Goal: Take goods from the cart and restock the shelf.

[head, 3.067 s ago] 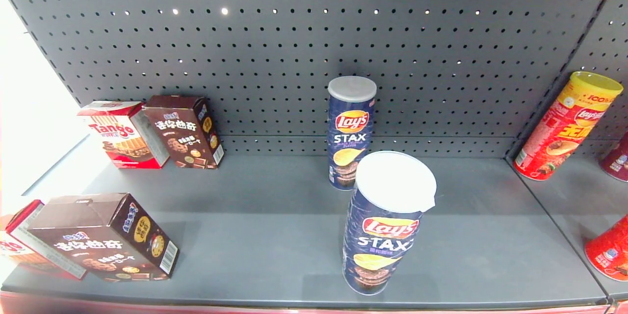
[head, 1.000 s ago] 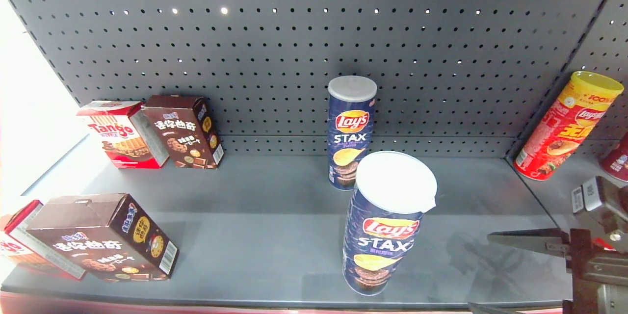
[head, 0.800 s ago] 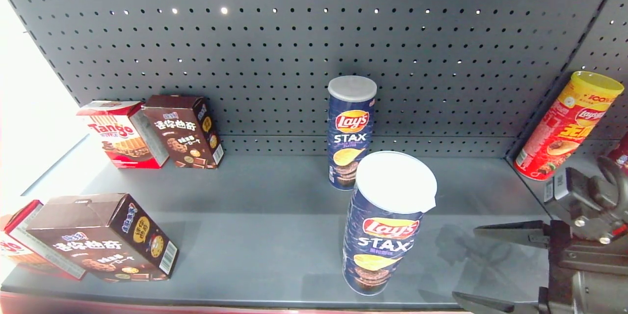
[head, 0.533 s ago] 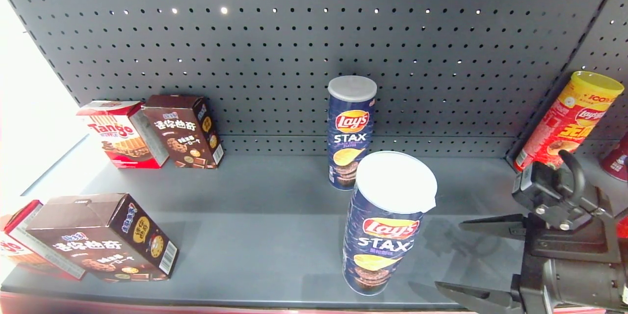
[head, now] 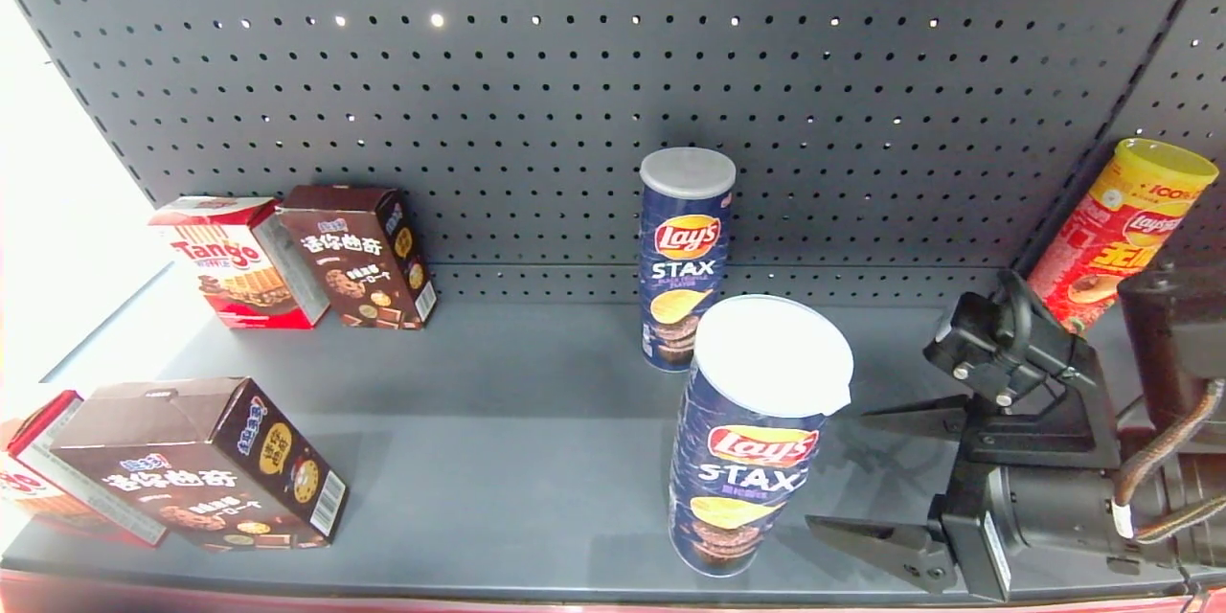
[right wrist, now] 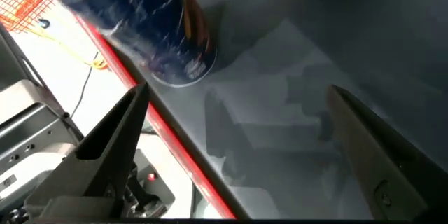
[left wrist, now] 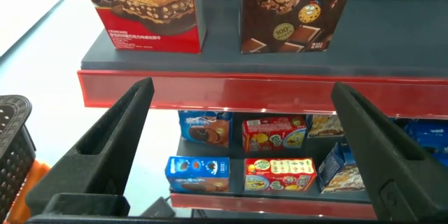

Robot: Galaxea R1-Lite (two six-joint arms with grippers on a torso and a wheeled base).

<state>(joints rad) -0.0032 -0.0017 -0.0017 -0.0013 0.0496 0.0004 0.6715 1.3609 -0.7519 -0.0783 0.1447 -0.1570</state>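
A: Progress?
B: Front can (head: 757, 431) and rear can (head: 685, 259) stand on the shelf (head: 498, 421), apart. Your right pincer (head: 838, 471) is spread, empty, just beside the front can. Left pincer (left wrist: 241, 91) is spread, empty.
A: Remaining?
B: Likely more restocking. Can't judge what the cart holds. Red can (head: 1130, 211) is partly hidden by your arm.

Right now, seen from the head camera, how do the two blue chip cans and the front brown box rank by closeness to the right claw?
1. front blue can, just beside the right gripper, on its left.
2. back blue can, farther back, mid-shelf.
3. front brown box, far left, near the front edge.
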